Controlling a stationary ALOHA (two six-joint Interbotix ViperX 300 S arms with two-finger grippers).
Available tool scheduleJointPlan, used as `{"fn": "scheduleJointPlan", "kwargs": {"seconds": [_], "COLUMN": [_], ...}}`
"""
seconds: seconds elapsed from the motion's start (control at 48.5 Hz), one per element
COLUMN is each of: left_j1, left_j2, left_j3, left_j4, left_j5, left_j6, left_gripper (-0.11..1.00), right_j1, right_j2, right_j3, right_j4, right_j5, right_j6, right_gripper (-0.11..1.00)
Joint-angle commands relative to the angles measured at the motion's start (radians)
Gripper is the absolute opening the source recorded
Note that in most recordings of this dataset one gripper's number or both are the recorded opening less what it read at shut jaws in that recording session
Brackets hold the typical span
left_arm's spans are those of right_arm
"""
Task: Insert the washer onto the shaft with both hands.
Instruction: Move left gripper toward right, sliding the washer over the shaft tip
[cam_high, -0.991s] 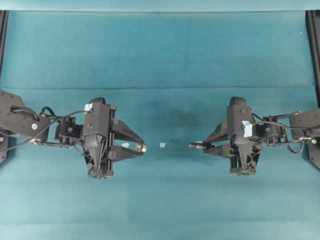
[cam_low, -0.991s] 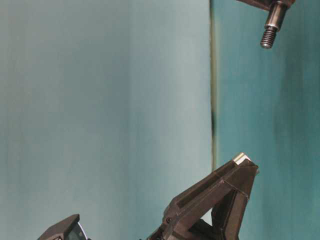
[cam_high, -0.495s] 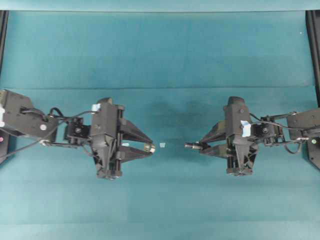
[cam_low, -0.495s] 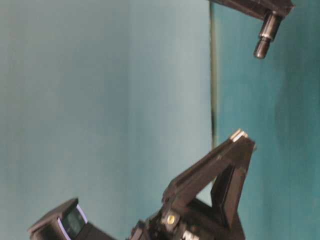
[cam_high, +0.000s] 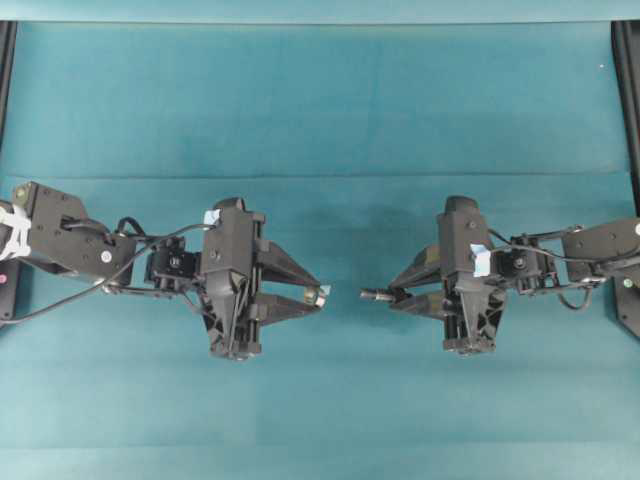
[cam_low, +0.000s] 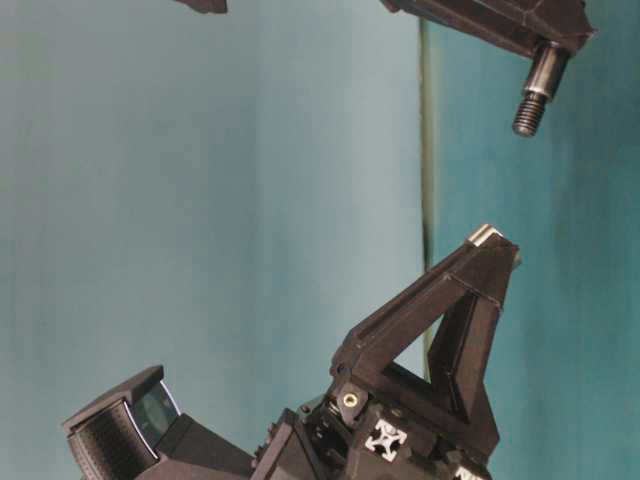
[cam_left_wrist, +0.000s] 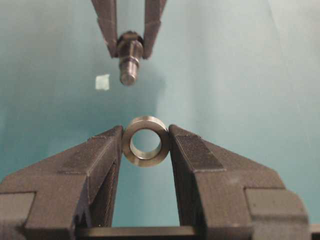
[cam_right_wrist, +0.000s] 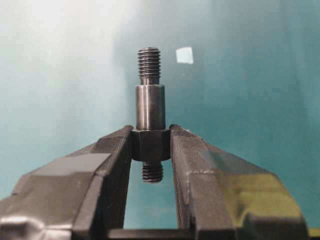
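The washer (cam_left_wrist: 146, 141) is pinched edge-on in the left gripper (cam_left_wrist: 146, 145), hole facing straight at the shaft (cam_right_wrist: 150, 107). From overhead it's a barely readable speck at the jaw tips. The shaft, clamped by its hex collar in the right gripper (cam_right_wrist: 151, 145), points its threaded end at the washer, with a gap between them. A tape scrap (cam_left_wrist: 102, 82) lies on the cloth below.

Even, diffuse light, sharp close-ups

Soft shadows pool on the teal cloth (cam_high: 320, 120); the table-level view is hazy, and wrist views blur toward the near jaws.
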Motion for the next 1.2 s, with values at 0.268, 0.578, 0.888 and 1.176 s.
{"fn": "scheduleJointPlan", "kwargs": {"seconds": [0.268, 0.578, 0.888, 1.176], "left_j1": [0.002, 0.002, 0.0, -0.005], "left_j2": [0.014, 0.035, 0.049, 0.066], "left_j3": [-0.021, -0.044, -0.061, -0.074], "left_j4": [0.0, 0.0, 0.0, 0.0], "left_j5": [-0.011, -0.012, -0.012, -0.012], "left_j6": [0.0, -0.002, -0.002, -0.002], "left_gripper": [0.36, 0.36, 0.36, 0.36], "right_j1": [0.02, 0.021, 0.023, 0.021], "right_j2": [0.025, 0.037, 0.048, 0.054], "right_j3": [-0.029, -0.046, -0.061, -0.064], "right_j4": [0.002, 0.002, 0.002, 0.002], "right_j5": [-0.044, -0.054, -0.064, -0.077], "right_j6": [0.011, 0.011, 0.011, 0.011], "right_gripper": [0.0, 0.0, 0.0, 0.0]}}
